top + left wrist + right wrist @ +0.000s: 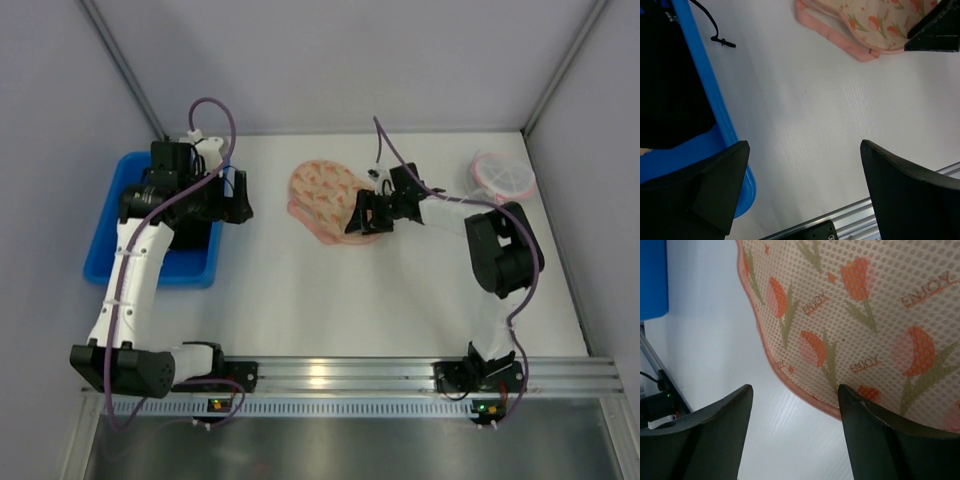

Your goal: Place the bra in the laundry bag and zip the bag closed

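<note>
The laundry bag [322,193] lies flat at the table's middle back, cream mesh with orange tulip prints and a pink edge; the left wrist view shows its near edge [875,25]. My right gripper [360,216] hovers low over the bag's right side. In the right wrist view the bag [865,315] fills the top, and its pink edge runs into the gap of the right gripper [795,387], close to the right finger [875,435]; the jaws stand apart. My left gripper [238,198] is wide open beside the blue bin, and the left wrist view shows that gripper [804,142] over bare table. The bra is out of view.
A blue bin [108,232] holding dark clothes [670,75] sits at the left, under my left arm. A small round pink-rimmed white mesh item [503,175] lies at the back right. A metal rail [400,375] runs along the near edge. Walls enclose the table.
</note>
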{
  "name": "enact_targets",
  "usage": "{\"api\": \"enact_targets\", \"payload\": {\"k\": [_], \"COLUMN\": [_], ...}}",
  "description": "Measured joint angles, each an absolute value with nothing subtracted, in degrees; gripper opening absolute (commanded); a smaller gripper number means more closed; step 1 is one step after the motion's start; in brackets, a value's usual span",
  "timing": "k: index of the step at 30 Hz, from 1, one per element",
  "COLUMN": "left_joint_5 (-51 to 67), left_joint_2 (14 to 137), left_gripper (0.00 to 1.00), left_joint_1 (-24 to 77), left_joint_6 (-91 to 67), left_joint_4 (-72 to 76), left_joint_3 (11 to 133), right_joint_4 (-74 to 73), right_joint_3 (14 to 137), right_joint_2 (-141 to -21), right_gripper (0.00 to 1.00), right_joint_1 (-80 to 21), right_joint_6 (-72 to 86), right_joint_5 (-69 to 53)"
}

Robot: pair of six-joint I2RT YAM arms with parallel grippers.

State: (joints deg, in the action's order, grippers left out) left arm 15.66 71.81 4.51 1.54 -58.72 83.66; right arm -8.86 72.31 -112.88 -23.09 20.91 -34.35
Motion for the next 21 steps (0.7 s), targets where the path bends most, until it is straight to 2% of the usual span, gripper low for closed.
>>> {"api": "enact_targets", "payload": {"k": [5, 10, 16, 21], "left_joint_5": [15.55, 15.25, 15.73, 15.55], "left_joint_2": [70.17, 68.90, 69.23, 70.94], "left_gripper": [0.98, 0.99, 0.99, 0.99], "left_joint_1": [4.51, 4.51, 4.51, 4.51], "left_joint_6": [1.39, 1.15, -0.75, -2.33], "left_joint_4": [-58.72, -58.67, -58.67, -58.24], "left_joint_3": [83.66, 83.66, 84.86, 88.25], "right_joint_4": [-13.56, -17.85, -21.23, -24.14], "right_joint_3": [66.19, 69.54, 77.91, 83.66], "right_joint_2": [-103.09, -95.81, -95.42, -101.73], "right_gripper": [0.69, 0.68, 0.68, 0.65], "right_joint_1": [-23.14, -24.29, -35.05, -45.56], "right_joint_6": [20.84, 15.14, 2.96, -4.58], "right_joint_5": [-34.15, -29.30, -13.98, -2.79]}}
